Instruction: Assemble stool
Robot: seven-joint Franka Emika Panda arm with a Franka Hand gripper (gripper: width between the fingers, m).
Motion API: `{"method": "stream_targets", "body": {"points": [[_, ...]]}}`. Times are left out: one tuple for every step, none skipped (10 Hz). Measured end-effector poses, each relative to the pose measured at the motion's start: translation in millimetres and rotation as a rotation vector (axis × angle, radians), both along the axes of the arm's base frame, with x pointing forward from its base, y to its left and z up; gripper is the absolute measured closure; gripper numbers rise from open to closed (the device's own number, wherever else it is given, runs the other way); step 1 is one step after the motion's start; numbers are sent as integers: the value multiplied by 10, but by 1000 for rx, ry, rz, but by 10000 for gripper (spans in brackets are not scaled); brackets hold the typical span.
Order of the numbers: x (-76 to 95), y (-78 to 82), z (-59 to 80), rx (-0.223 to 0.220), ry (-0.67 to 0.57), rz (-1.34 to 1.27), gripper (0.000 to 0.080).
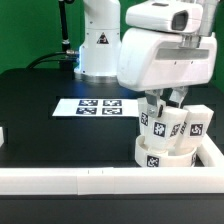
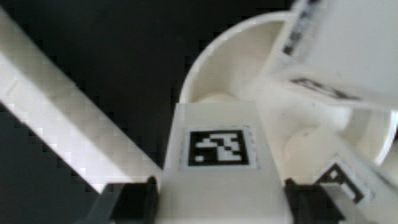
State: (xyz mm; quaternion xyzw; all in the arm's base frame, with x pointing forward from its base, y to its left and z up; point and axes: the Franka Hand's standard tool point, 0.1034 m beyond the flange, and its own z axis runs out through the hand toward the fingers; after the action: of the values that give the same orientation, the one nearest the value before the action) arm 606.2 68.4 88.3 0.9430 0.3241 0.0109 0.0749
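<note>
The round white seat [image 1: 170,152] lies at the front right of the table, against the corner of the border bars. Three short white tagged legs stand on it: one [image 1: 159,125] under my gripper, one [image 1: 178,122] at the back left and one [image 1: 196,126] at the exterior view's right. My gripper [image 1: 163,106] is straight above the seat. In the wrist view my gripper [image 2: 221,205] is shut on a leg [image 2: 217,140], with a black fingertip [image 2: 125,200] against each side. The seat's rim [image 2: 240,55] curves beyond it. Another leg [image 2: 329,85] stands further on.
The marker board [image 1: 95,105] lies on the black table behind the seat. A long white border bar [image 1: 90,180] runs along the front edge and another [image 1: 212,150] along the right. A bar also shows in the wrist view [image 2: 54,100]. The robot base [image 1: 97,45] stands at the back.
</note>
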Motion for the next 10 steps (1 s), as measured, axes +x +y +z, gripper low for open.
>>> {"method": "stream_targets", "body": {"points": [[-1,7,0,10,-12,-96,464],[-2,13,-1,23,-26,-210,464],[-3,16,-2,30,-36,-291,464],[-4,18,-3,36,-43,-353,464],[-4,13,-8,68,-61,-523,464],[-1,11,-10,95,-70,-657,464],[8,11,-15,125,-88,-799,464],[15,12,-16,145,-97,-888,464],[23,54,-18,174,-116,-1051,464],[32,107,-19,196,-141,-1161,464]]}}
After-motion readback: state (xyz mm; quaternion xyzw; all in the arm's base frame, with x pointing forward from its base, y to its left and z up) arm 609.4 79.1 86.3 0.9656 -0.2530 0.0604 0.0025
